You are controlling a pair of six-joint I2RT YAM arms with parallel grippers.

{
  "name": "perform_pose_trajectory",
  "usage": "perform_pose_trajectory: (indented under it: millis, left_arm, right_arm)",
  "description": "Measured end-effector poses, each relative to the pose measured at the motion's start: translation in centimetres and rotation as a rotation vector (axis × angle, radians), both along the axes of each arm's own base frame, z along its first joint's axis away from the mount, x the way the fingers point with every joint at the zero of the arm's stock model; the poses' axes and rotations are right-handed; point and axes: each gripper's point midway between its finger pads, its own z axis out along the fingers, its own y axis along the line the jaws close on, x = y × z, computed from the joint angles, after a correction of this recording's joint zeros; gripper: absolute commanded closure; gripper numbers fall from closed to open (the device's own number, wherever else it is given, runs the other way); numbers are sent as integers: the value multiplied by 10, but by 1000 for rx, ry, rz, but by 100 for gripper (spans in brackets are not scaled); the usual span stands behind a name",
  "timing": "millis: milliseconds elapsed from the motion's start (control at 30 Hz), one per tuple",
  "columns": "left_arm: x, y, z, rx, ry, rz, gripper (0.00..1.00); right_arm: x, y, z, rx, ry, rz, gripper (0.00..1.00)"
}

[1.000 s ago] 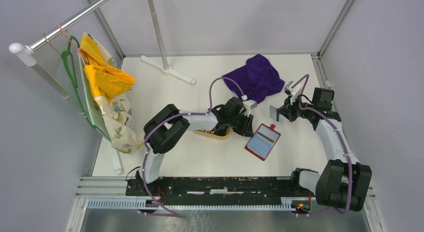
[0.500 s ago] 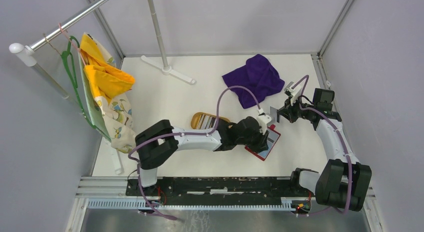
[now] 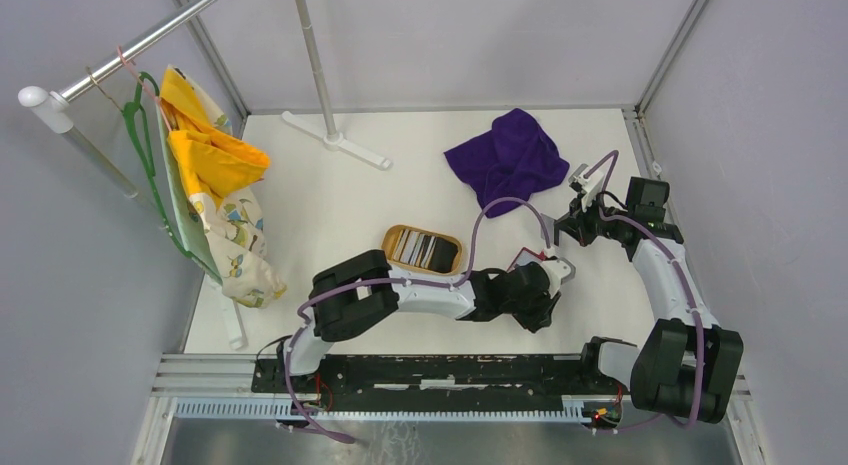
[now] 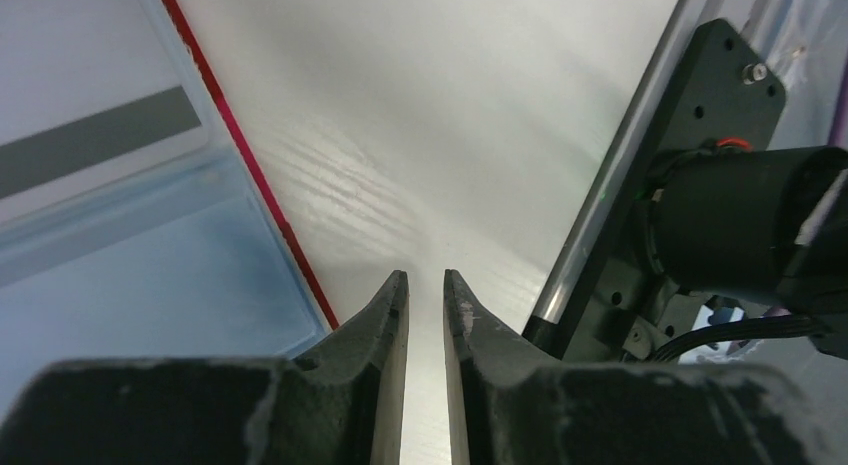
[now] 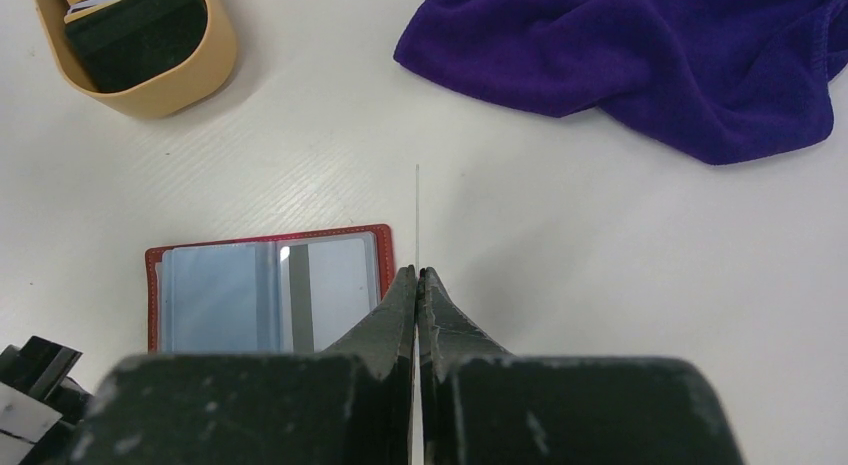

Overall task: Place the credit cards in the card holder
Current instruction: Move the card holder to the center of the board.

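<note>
The red card holder (image 5: 265, 297) lies open on the table, clear sleeves up, with a white grey-striped card (image 5: 325, 290) in its right sleeve. In the top view only its red corner (image 3: 522, 257) shows, because my left gripper (image 3: 545, 303) hovers over it. That gripper (image 4: 425, 277) is open by a narrow gap with nothing between its fingers, just off the holder's red edge (image 4: 250, 175). My right gripper (image 5: 417, 270) is shut on a credit card (image 5: 417, 215) seen edge-on, beside the holder's right edge. More credit cards (image 3: 420, 250) sit in the tan tray.
The oval tan tray (image 3: 452, 257) stands left of the holder. A purple cloth (image 3: 505, 155) lies at the back right. A rack's foot (image 3: 335, 140) is at the back, and a hanger with yellow cloth (image 3: 210, 165) hangs at the left.
My left arm has swung from the tray to the right and nearer, now over the card holder, its jaws a little narrower. The right arm and its card have not moved.
</note>
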Motion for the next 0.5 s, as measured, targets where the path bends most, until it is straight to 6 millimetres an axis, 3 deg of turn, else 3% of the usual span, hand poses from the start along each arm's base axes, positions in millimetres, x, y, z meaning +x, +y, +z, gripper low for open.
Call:
perform_pose_trajectory:
  millis: [267, 500]
  left_arm:
    - [8, 14, -16, 74, -27, 53, 74]
    - [33, 45, -22, 120, -59, 147, 74]
  right_arm:
    - [0, 0, 0, 3, -1, 1, 100]
    - [-1, 4, 3, 22, -5, 19, 100]
